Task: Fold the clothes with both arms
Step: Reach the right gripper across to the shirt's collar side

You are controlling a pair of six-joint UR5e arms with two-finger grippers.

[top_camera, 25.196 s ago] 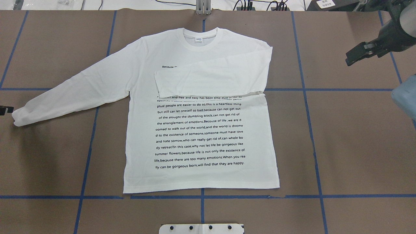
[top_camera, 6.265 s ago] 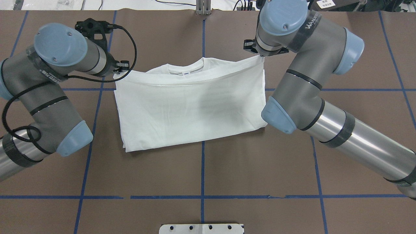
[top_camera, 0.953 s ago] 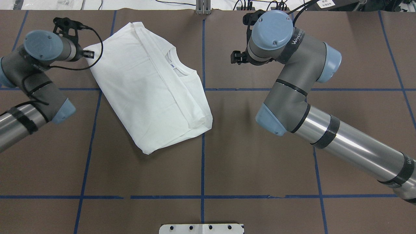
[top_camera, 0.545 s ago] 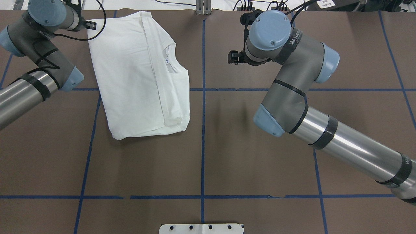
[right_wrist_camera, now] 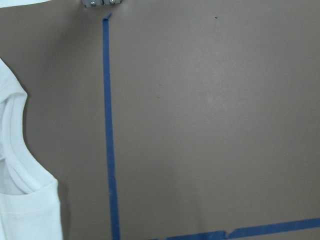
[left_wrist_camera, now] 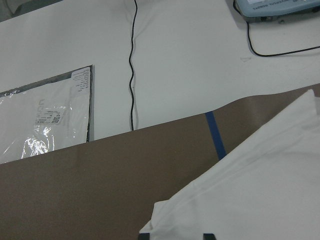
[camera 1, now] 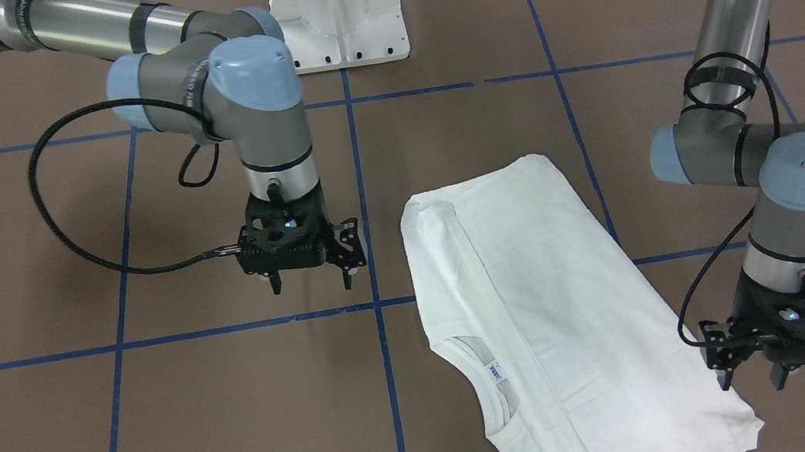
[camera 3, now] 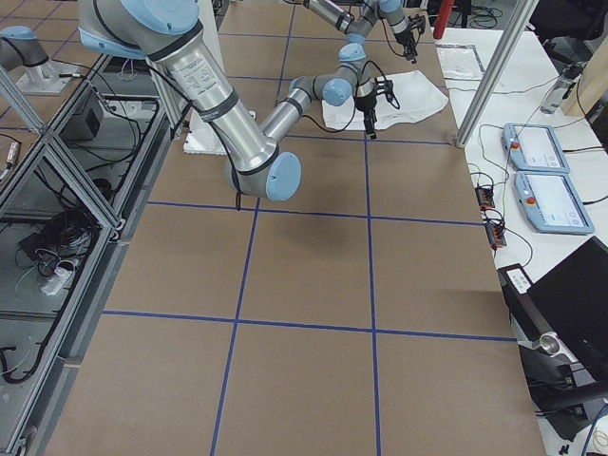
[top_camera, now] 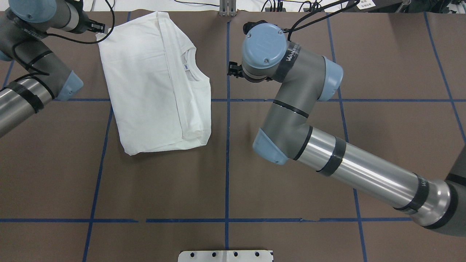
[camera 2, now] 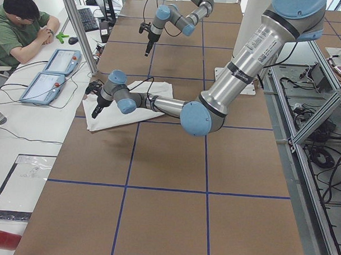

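The white shirt (top_camera: pixel 153 83) lies folded into a rectangle on the brown table, far left in the overhead view, with its collar and tag (camera 1: pixel 496 373) showing on top. My left gripper (camera 1: pixel 753 376) hangs open at the shirt's far corner, its fingers apart on either side of the cloth edge. In the left wrist view that corner of the shirt (left_wrist_camera: pixel 260 185) sits just ahead of the fingertips. My right gripper (camera 1: pixel 310 283) is open and holds nothing. It hovers over bare table beside the collar side of the shirt (right_wrist_camera: pixel 20 210).
Blue tape lines (top_camera: pixel 226 163) grid the brown table. The white pedestal base (camera 1: pixel 335 9) stands at the robot's side. Beyond the far edge is a white desk with a bagged item (left_wrist_camera: pixel 45 120), a cable (left_wrist_camera: pixel 132 65), pendants (camera 2: pixel 55 73) and a seated person (camera 2: pixel 17 27).
Over the last second the left gripper swung the shirt round and it came to rest. In the last half second the right arm moved left toward the collar; the shirt barely shifted.
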